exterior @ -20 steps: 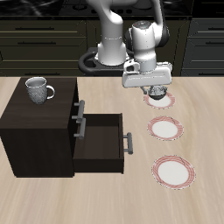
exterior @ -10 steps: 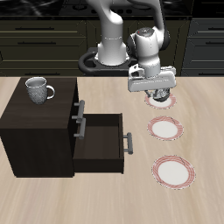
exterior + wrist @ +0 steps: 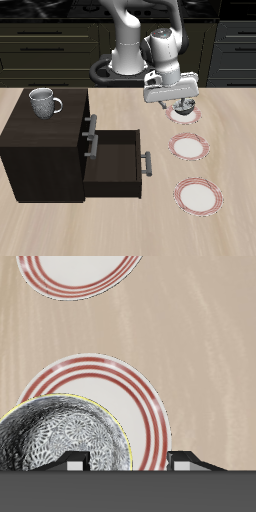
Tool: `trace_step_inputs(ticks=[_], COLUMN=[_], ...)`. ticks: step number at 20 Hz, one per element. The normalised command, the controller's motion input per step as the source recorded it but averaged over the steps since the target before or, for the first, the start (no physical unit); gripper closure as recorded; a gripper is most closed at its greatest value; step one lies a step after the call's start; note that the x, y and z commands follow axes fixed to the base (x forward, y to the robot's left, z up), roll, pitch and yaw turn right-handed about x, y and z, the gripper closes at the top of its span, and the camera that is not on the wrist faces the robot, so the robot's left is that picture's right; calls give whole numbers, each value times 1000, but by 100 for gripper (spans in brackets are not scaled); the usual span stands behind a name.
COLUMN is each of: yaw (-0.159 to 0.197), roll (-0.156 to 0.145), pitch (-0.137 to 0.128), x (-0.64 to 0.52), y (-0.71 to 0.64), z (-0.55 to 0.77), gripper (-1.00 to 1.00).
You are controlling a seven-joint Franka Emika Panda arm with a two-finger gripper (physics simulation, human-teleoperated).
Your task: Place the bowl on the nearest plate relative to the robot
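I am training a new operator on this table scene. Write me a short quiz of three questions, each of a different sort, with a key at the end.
1. How many striped plates, such as the middle plate, lie on the table?
2. True or false: the mug stands inside the open drawer.
3. In the wrist view, what lies under the bowl?
A) the back plate
B) the mug
C) the cabinet

Key:
1. Three.
2. False; it stands on top of the cabinet.
3. A.
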Motion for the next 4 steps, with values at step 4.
trace_step_inputs(ticks=[4], yaw=[0], roll=[3], pitch=[-31], x=[33], y=[-41], z=[112], gripper=[-100])
